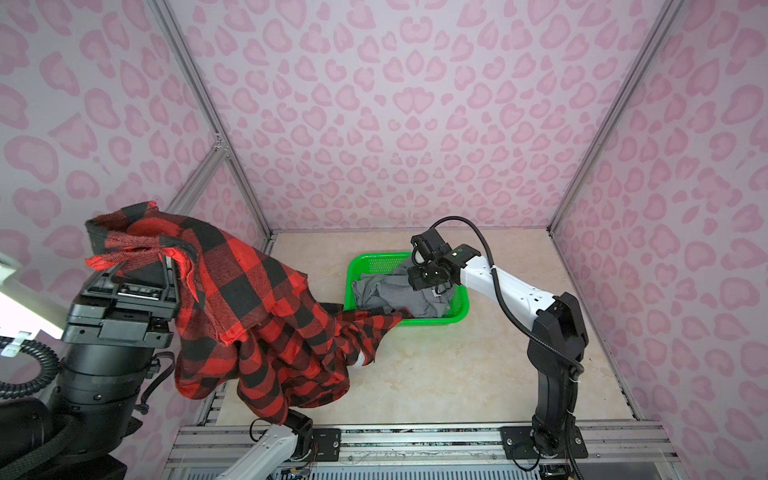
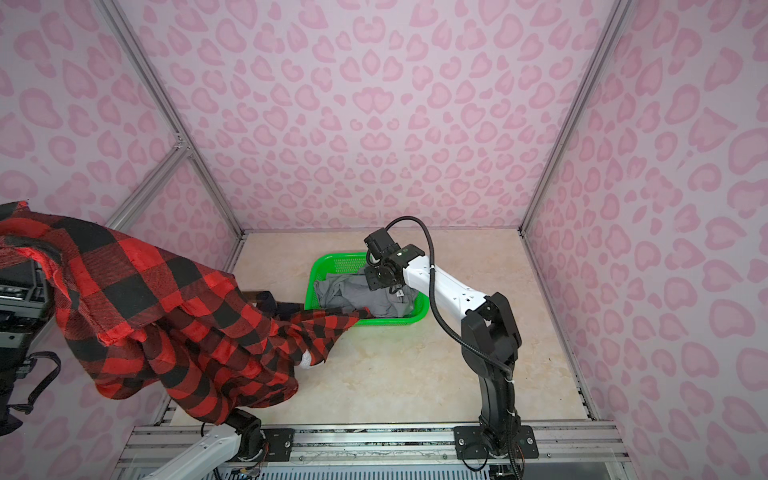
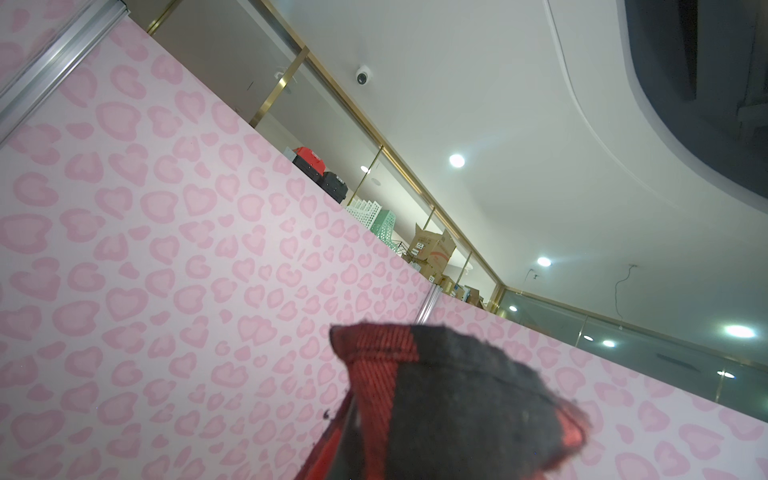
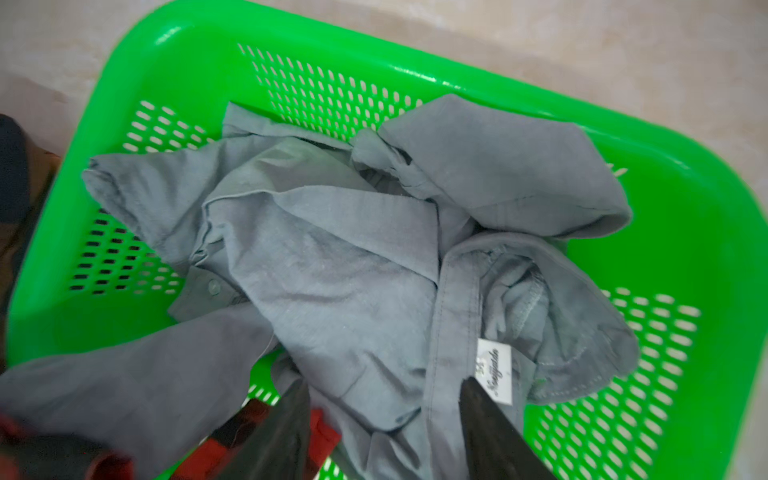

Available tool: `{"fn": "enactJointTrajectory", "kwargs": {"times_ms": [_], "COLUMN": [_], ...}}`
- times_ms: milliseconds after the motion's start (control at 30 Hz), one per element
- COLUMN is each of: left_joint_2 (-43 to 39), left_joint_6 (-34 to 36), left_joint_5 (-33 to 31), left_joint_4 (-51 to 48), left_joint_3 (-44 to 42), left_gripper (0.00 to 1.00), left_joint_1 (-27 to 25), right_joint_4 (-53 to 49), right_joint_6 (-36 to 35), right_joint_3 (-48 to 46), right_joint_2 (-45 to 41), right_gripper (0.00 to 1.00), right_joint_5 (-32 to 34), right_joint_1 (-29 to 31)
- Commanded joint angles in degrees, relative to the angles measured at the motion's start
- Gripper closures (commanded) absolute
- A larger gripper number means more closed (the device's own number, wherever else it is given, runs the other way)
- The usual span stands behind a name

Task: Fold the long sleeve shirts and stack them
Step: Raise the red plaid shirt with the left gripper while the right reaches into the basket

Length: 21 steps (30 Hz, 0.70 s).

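Grey shirt label legible (right wrist only) | flannel aloft, both top views

The 2 top views look down from the front onto the table and basket — right wrist close over that basket, left wrist facing the ceiling.

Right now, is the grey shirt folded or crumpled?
Crumpled: the grey shirt lies bunched in the green basket, collar and sleeves tangled.

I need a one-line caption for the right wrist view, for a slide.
Open right gripper over the crumpled plain grey collared shirt in the green perforated plastic basket.
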Motion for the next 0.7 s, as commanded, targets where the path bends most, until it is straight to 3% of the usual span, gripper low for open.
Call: {"fn": "enactJointTrajectory", "kwargs": {"times_ms": [0, 267, 433, 667], "left_joint_2": [-0.2, -3.3, -3.7, -2.8], "left_joint_6": [4.8, 8.8, 9.2, 9.7], "left_joint_5": [-2.7, -2.5, -1.9, -0.9], "left_joint_4": [-4.3, -8.3, -8.7, -8.5], "left_joint_3": [-0.6, -7.5, -9.3, -9.1], "left_gripper": [0.98, 0.98, 0.98, 0.98], "left_joint_1": [-0.2, -0.8, -0.9, -1.0], "right_joint_4": [-1.5, 1.9, 3.9, 0.7], "right_joint_6": [0.3, 4.9, 11.3, 19.4], "right_joint_3": [2.1, 2.9, 0.4, -1.8], "right_joint_2": [5.2, 13.5, 14.7, 14.4], "right_gripper": [0.43, 0.46, 0.47, 0.48], "right_joint_5": [1.5, 2.6, 4.5, 14.4], "right_joint_1": [0.5, -3.3, -8.7, -18.2]}}
